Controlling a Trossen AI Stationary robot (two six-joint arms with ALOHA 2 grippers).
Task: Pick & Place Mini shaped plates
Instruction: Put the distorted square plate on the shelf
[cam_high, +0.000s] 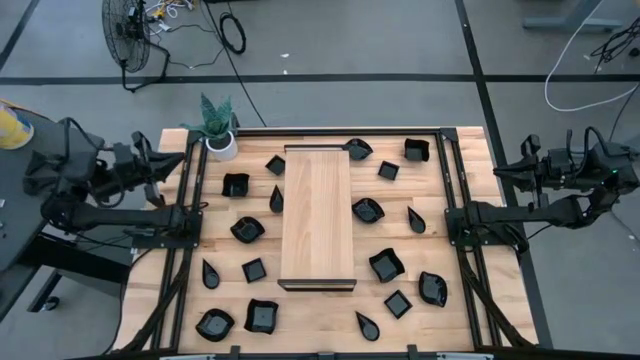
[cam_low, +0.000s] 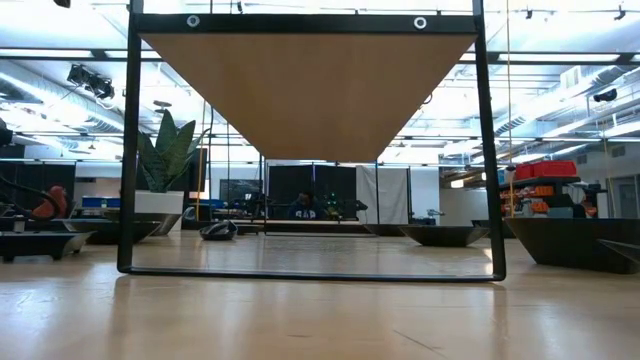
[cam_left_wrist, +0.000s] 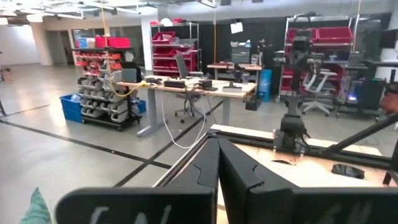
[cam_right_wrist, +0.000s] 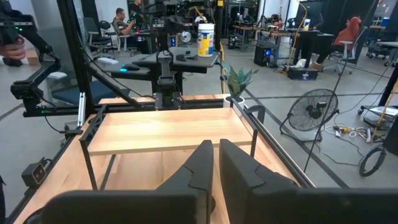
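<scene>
Scattered mini shaped plates (cam_high: 248, 229), teardrop tips pointing variously

Overhead looks straight down, low skims tabletop level, wrists face across table (cam_high: 160, 300).

My arms sit folded back outside the table's side frames, leaving the air above the tabletop (cam_high: 325, 325) open. The long wooden board (cam_high: 318, 215) fills the centre strip. Mini shaped plates (cam_high: 386, 264) crowd both flanks with narrow bare gaps between them. A potted plant (cam_high: 220, 125) stands tall at the far left corner.
</scene>
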